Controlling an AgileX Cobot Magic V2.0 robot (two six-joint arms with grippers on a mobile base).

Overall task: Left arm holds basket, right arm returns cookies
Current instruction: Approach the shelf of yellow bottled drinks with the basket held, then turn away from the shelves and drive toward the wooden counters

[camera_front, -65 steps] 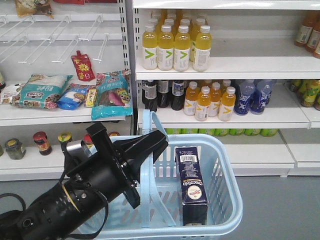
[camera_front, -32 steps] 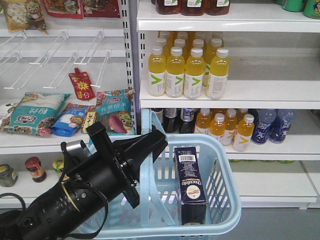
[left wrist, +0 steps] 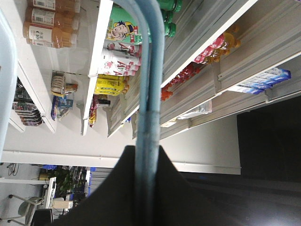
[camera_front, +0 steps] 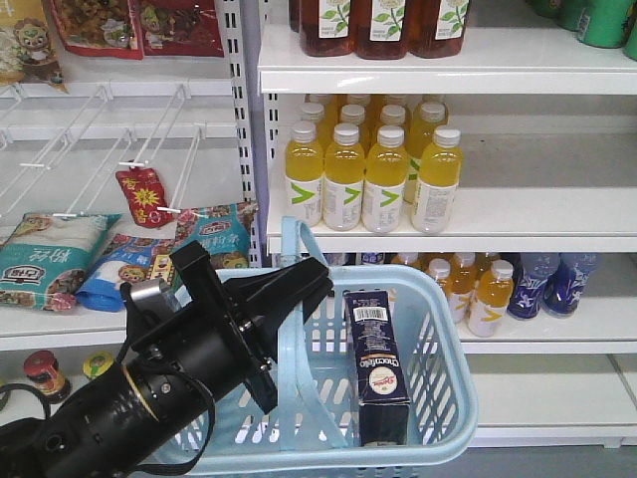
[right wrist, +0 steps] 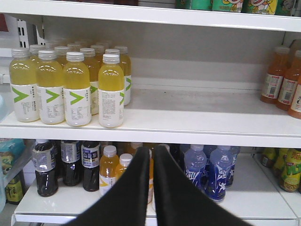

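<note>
The left gripper (camera_front: 307, 287) clamps the handle (left wrist: 151, 70) of the basket (camera_front: 443, 339). The cookies (camera_front: 377, 363) stand upright inside, near its right wall. The right gripper (right wrist: 151, 157) is all but closed and empty, facing bare shelf (right wrist: 202, 110) beside yellow bottles (right wrist: 70, 87). Compared with before, the shelves sit lower in view (basket and box unchanged).

Left arm (camera_front: 149, 393) rear and basket (camera_front: 436, 334) underside beyond the bottom frame edge.

cookies (camera_front: 378, 368) upright in basket (camera_front: 454, 344), left hand (camera_front: 305, 283) gripping handle (camera_front: 296, 244)
</note>
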